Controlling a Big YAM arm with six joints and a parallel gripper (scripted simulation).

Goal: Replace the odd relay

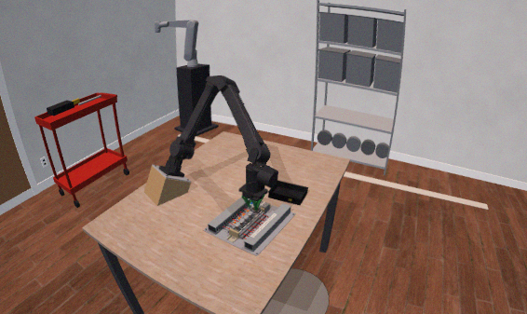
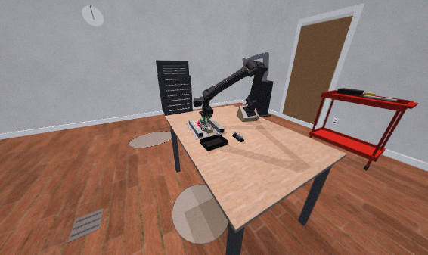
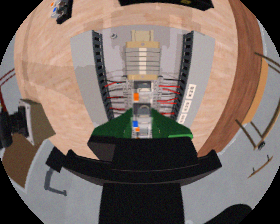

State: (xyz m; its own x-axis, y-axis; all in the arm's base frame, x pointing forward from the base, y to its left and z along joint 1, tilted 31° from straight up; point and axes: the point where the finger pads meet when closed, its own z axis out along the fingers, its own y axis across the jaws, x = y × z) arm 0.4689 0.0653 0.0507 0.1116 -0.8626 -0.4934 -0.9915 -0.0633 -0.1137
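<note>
The grey relay panel (image 1: 249,222) lies on the table with a row of relays between two grey ducts. My gripper (image 3: 141,111) points straight down over the row, its green fingers shut on a relay with a blue button (image 3: 135,123). The relay just beyond it (image 3: 141,95) has an orange button. I cannot tell whether the held relay sits in its socket or is lifted. The spare holder (image 2: 238,135) lies on the table near the tray, with small relays on it (image 3: 60,4).
The arm's tan wedge base (image 1: 165,185) sits at the table's far left. A red cart (image 1: 81,143), a metal shelf (image 1: 358,82) and a black cabinet (image 2: 174,86) stand around the table, well away from it.
</note>
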